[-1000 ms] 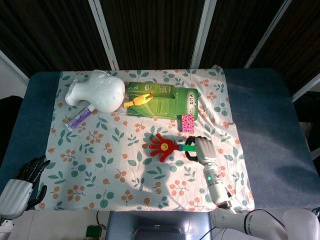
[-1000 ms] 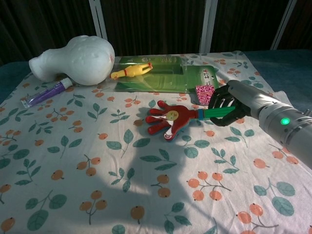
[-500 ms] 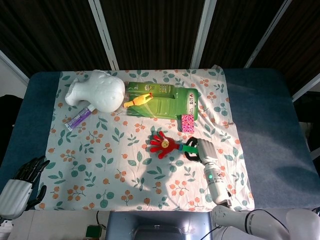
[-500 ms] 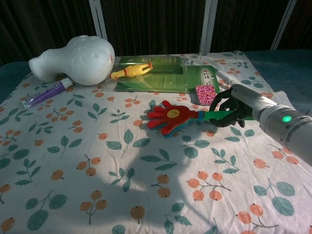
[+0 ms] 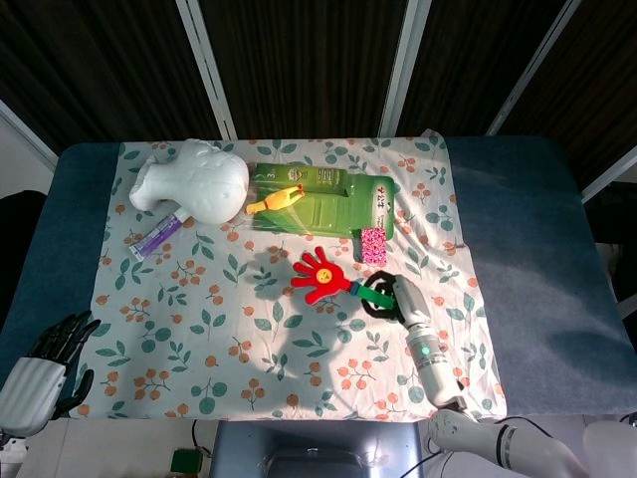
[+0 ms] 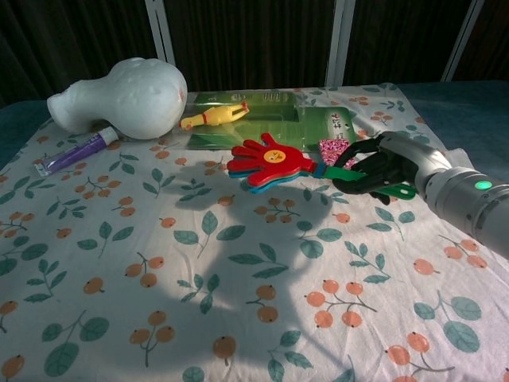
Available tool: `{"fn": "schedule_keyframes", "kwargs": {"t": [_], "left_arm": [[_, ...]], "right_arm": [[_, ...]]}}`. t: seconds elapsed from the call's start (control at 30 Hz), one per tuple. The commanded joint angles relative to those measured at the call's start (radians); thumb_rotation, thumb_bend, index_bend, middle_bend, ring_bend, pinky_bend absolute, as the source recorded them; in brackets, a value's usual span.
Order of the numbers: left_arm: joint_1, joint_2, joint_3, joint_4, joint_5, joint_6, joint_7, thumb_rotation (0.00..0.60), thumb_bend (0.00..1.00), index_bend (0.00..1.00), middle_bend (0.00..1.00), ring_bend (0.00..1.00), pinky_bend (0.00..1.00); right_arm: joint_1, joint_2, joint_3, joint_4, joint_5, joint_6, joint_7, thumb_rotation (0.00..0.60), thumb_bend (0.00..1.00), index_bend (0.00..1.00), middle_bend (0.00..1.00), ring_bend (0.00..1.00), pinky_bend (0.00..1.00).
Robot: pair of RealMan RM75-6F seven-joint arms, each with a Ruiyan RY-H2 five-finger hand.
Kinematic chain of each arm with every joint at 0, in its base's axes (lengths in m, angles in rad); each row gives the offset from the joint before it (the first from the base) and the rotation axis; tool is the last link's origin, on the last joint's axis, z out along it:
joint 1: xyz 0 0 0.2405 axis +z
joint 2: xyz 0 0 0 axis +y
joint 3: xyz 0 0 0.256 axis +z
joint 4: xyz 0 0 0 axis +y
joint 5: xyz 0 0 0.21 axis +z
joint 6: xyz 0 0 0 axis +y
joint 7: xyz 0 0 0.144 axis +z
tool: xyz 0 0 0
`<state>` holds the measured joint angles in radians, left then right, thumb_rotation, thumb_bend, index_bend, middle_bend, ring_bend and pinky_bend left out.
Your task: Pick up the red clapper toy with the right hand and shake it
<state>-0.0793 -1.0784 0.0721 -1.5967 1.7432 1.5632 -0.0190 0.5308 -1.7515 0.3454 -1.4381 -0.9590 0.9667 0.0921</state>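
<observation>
The red clapper toy [image 5: 320,275] [image 6: 267,161] is a stack of red, blue and green hand shapes on a green handle. It hangs above the flowered cloth, its shadow falling on the cloth below and to the left. My right hand [image 5: 386,297] [image 6: 375,169] grips the green handle at the toy's right end, fingers curled around it. My left hand [image 5: 52,349] rests at the lower left corner of the head view, off the cloth, fingers spread and holding nothing.
A white foam head [image 5: 195,180] lies at the back left with a purple tube [image 5: 156,235] beside it. A yellow rubber chicken [image 5: 276,199] lies on a green package [image 5: 338,204]. A small pink patterned block [image 5: 373,244] sits just behind the right hand.
The right hand has lifted the clapper off the cloth. The toy's red head has risen and moved back toward the green package. The left hand has not moved.
</observation>
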Motion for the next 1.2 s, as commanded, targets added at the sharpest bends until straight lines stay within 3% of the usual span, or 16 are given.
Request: {"fn": "schedule_keyframes", "kwargs": {"t": [0.03,0.17,0.3,0.4,0.5,0.6,0.73,0.8,0.93,1.03,1.2], "left_arm": [[-0.001,-0.001,-0.001,0.000,-0.003,-0.002,0.001,0.600,0.52,0.00,0.00,0.00,0.16],[-0.003,-0.001,-0.003,-0.001,-0.009,-0.009,0.004,0.600,0.52,0.00,0.00,0.00,0.16],[-0.006,-0.001,-0.004,-0.003,-0.012,-0.017,0.006,0.600,0.52,0.00,0.00,0.00,0.16],[-0.006,-0.002,-0.002,-0.002,-0.010,-0.016,0.006,0.600,0.52,0.00,0.00,0.00,0.16],[-0.006,-0.001,-0.002,-0.002,-0.010,-0.015,0.002,0.600,0.52,0.00,0.00,0.00,0.16],[-0.005,0.000,-0.001,0.000,-0.004,-0.010,-0.001,0.600,0.52,0.00,0.00,0.00,0.16],[-0.003,0.001,-0.002,0.001,-0.006,-0.006,-0.003,0.600,0.52,0.00,0.00,0.00,0.16],[-0.003,0.001,-0.002,0.001,-0.008,-0.007,-0.004,0.600,0.52,0.00,0.00,0.00,0.16],[-0.004,0.000,-0.002,-0.001,-0.009,-0.010,0.000,0.600,0.52,0.00,0.00,0.00,0.16],[-0.006,0.001,-0.002,-0.002,-0.013,-0.017,-0.002,0.600,0.52,0.00,0.00,0.00,0.16],[-0.006,0.003,-0.003,-0.004,-0.020,-0.022,-0.001,0.600,0.52,0.00,0.00,0.00,0.16]], "right_arm": [[-0.061,0.063,0.009,-0.049,-0.266,-0.074,0.475,0.600,0.57,0.94,0.84,0.84,0.90],[-0.078,0.078,-0.034,-0.007,-0.538,0.058,0.793,0.600,0.58,0.95,0.84,0.85,0.90],[-0.073,0.048,-0.082,0.095,-0.712,0.249,0.876,0.600,0.61,0.95,0.85,0.85,0.90],[-0.069,-0.004,-0.098,0.166,-0.751,0.345,0.789,0.600,0.61,0.96,0.86,0.86,0.90],[-0.053,-0.040,-0.104,0.218,-0.740,0.340,0.646,0.600,0.61,0.98,0.88,0.88,0.92],[-0.033,-0.007,-0.133,0.188,-0.684,0.220,0.510,0.600,0.61,0.99,0.88,0.89,0.93],[-0.031,0.009,-0.122,0.148,-0.521,0.081,0.191,0.600,0.61,0.99,0.88,0.89,0.93],[-0.029,0.021,-0.122,0.113,-0.473,0.048,0.133,0.600,0.61,0.99,0.88,0.89,0.93],[-0.038,0.021,-0.120,0.075,-0.482,0.096,0.214,0.600,0.61,0.99,0.89,0.89,0.93],[-0.046,0.038,-0.113,0.019,-0.528,0.151,0.420,0.600,0.61,0.99,0.89,0.89,0.93],[-0.070,0.013,-0.090,0.035,-0.602,0.324,0.650,0.600,0.61,1.00,0.90,0.90,0.95]]}}
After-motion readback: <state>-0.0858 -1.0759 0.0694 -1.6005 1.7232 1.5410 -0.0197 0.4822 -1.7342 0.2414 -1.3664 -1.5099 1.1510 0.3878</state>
